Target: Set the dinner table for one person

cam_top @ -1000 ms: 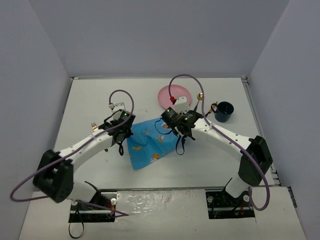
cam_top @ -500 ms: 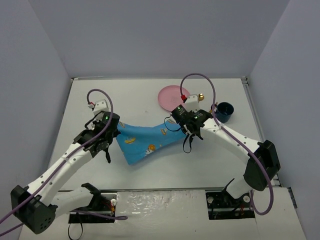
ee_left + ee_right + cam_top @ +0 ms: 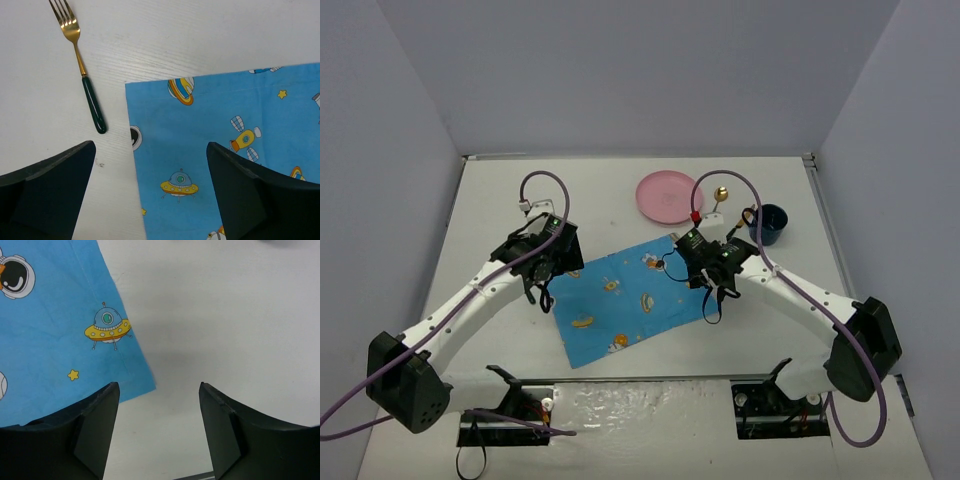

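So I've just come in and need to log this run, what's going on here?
Two robot arms are setting the dinner table. A blue mat lies flat mid-table; the left arm and right arm hang over its side edges, jaws open, holding nothing. A fork lies left of the mat; a pink plate and dark cup sit beyond it, not yet placed.

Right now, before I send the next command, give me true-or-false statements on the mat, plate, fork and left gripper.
The blue mat lies spread flat on the dinner table. True.
The pink plate sits on the mat. False: it rests on bare table beyond the mat's far edge.
The fork lies beside the mat, off the cloth. True.
The left gripper is shut on the mat's corner. False: its jaws are open, holding nothing.
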